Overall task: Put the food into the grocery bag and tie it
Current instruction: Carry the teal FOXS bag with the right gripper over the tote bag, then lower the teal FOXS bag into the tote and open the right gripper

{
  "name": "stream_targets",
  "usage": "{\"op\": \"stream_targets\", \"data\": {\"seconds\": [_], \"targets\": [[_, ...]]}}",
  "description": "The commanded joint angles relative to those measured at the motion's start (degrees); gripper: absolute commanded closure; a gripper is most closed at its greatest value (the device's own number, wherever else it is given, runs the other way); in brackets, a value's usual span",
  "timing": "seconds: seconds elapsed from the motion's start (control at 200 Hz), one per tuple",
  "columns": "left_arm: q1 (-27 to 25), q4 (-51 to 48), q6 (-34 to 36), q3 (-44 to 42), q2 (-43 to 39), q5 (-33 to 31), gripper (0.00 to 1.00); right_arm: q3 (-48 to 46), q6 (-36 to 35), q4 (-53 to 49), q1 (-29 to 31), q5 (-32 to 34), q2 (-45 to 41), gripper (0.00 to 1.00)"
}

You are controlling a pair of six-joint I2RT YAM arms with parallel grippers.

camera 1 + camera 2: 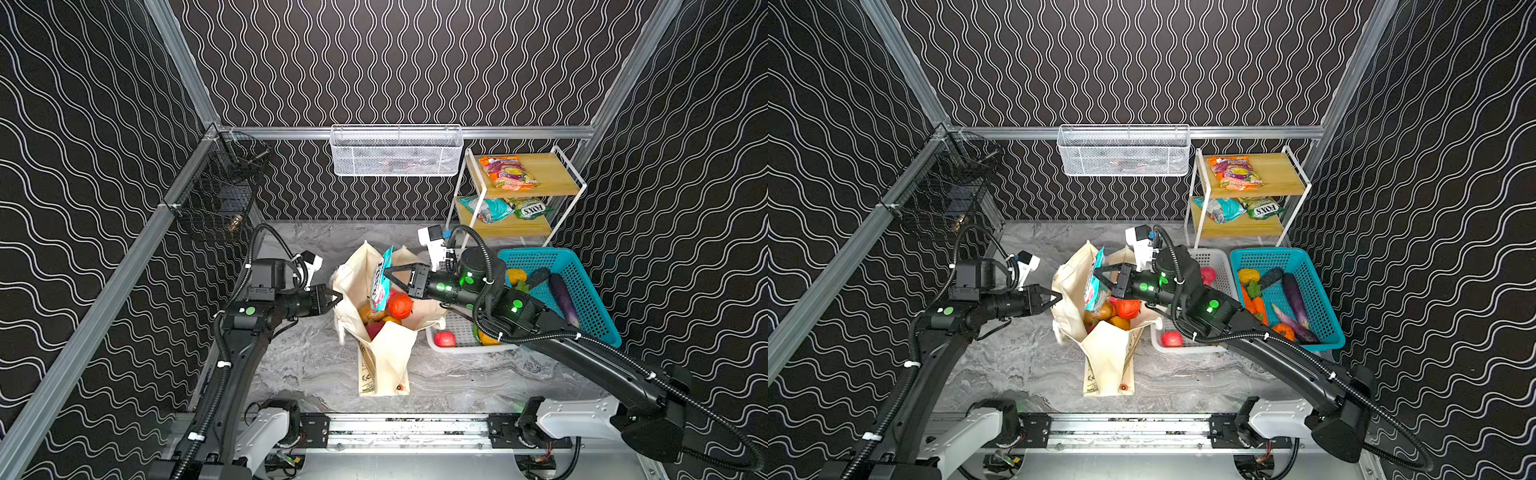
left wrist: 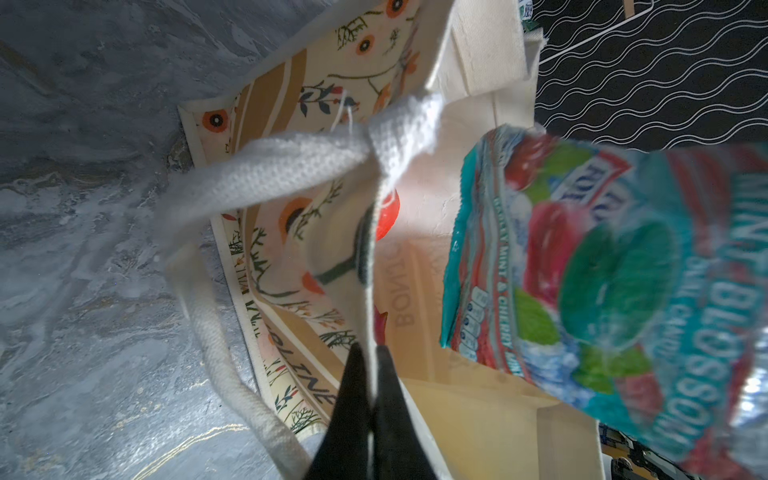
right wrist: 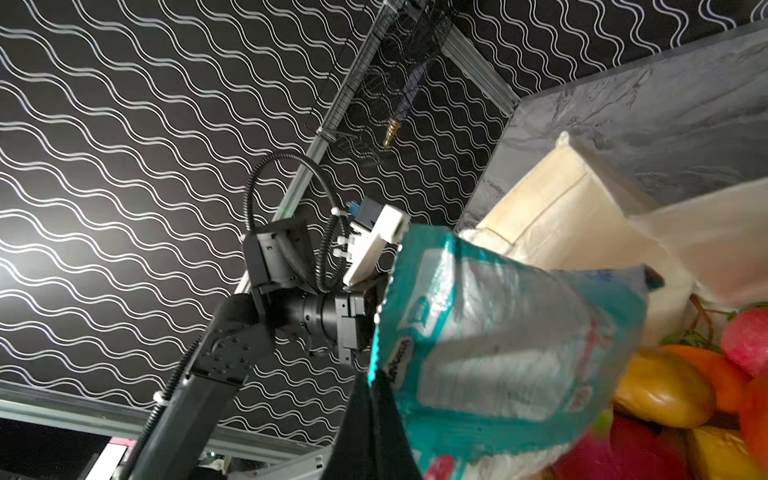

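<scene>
Left gripper [image 1: 338,296] pinched on left rim of grocery bag [image 1: 388,357], upright mid-table [image 1: 299,365] | right gripper [image 1: 387,272] clamped on teal snack packet [image 1: 379,284], upright over bag mouth | fruits [image 1: 400,306] inside bag | teal basket [image 1: 584,286] right | shelf [image 1: 552,183] behind

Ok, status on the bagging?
Left gripper shut on bag rim, holding mouth open. Right gripper shut on teal packet, at the mouth. Fruit inside; nothing blocking.

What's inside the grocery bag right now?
A red tomato, orange and yellow fruit and a pink fruit lie in the grocery bag. The teal snack packet, pinched by the right end effector, hangs into its mouth. Anything beneath is covered.
</scene>
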Motion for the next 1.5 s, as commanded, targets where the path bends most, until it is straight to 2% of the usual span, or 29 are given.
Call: {"op": "stream_targets", "data": {"seconds": [0.0,0.36,0.966,1.286,1.492], "targets": [[0.0,-0.7,0.7,0.6,0.2,0.7,1.00,-1.0,-0.7,1.8,0.6,0.0,0.7,1.00],[0.0,-0.5,0.7,1.0,0.2,2.3,1.00,-3.3,-2.4,-0.5,1.1,-0.8,4.9,1.00],[0.0,-0.4,0.9,-1.0,-2.2,2.9,1.00,2.3,-5.3,-9.1,1.1,-1.2,15.5,1.00],[0.1,-0.8,1.5,-0.6,-2.4,2.8,1.00,6.1,-7.4,-17.9,1.1,5.1,19.7,1.00],[0.0,-1.8,2.3,0.4,-2.4,2.2,1.00,7.8,-8.5,-24.6,1.1,14.2,20.7,1.00]]}}
